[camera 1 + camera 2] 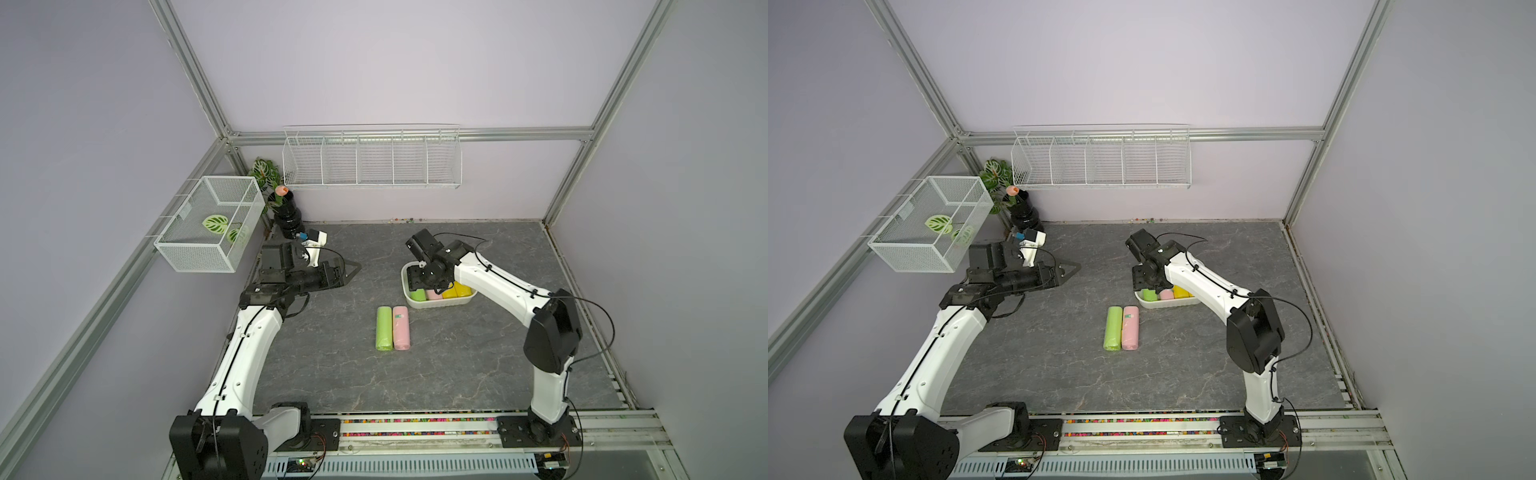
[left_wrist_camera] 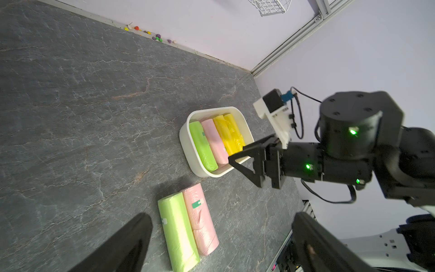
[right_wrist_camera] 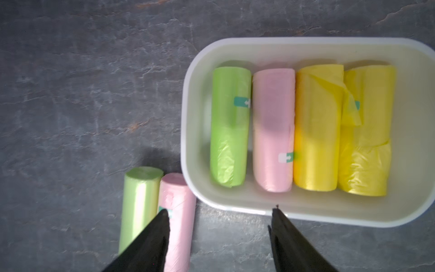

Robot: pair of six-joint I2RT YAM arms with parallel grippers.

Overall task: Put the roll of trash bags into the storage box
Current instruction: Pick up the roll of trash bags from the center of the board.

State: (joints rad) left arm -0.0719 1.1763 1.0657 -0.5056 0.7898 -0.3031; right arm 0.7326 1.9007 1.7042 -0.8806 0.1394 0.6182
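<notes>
Two trash-bag rolls, a green roll (image 1: 384, 328) and a pink roll (image 1: 401, 328), are lying touching on the worktop (image 1: 332, 374) near the storage box (image 1: 440, 306), where four more are sitting. They are looking light, soft and slippery, so pinching across the middle is probably safest. The right gripper (image 3: 220, 210) is hovering spread and empty over the box. The left gripper (image 2: 221, 219) is hanging wide apart, holding nothing. The right wrist view is showing a loose yellow flap (image 3: 352, 110) that the arm is covering in both top views.
</notes>
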